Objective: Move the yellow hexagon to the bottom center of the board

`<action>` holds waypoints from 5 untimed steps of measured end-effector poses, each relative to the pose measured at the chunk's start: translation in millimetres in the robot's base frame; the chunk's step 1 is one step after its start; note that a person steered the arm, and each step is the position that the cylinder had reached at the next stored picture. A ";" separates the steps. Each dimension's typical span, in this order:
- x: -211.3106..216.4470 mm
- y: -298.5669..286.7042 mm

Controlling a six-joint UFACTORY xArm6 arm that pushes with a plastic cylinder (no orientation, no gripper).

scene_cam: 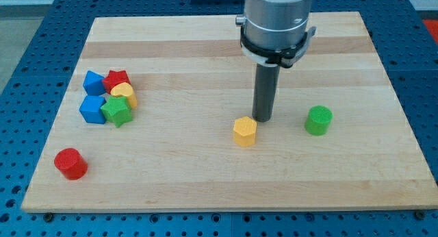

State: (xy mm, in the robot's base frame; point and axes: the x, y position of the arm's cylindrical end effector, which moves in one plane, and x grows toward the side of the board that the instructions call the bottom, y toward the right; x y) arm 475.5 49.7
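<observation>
Hanging down from the view's top, the arm (277,25) shows its grey cylindrical housing and a dark collar, and below that the straight dark rod stands upright over the board (205,189). I see my tip (263,119) resting at the wooden surface just above and to the right of the yellow hexagon (244,131); it sits right beside the block's upper right edge, though I cannot tell whether it actually touches. The rod has nothing to clench or release, so it grips nothing; it is only a bare pushing end. The yellow hexagon lies a little right of the board's middle, in the lower half, upright on its flat face, with a lighter top and darker orange-yellow sides. A green cylinder (318,120) stands well apart to the tip's right. Near the view's left edge a cluster sits tightly together: a blue block (94,81), a red star (117,79), a yellow block (125,94) of unclear shape, a second blue block (91,108) and a green star (116,111). A red cylinder (70,163) stands alone at lower left.
</observation>
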 end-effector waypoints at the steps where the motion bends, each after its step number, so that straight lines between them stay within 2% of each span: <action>1: 22.4 -14.9; 3: 78.0 -39.8; 4: 82.7 -40.9; 5: 78.2 -4.1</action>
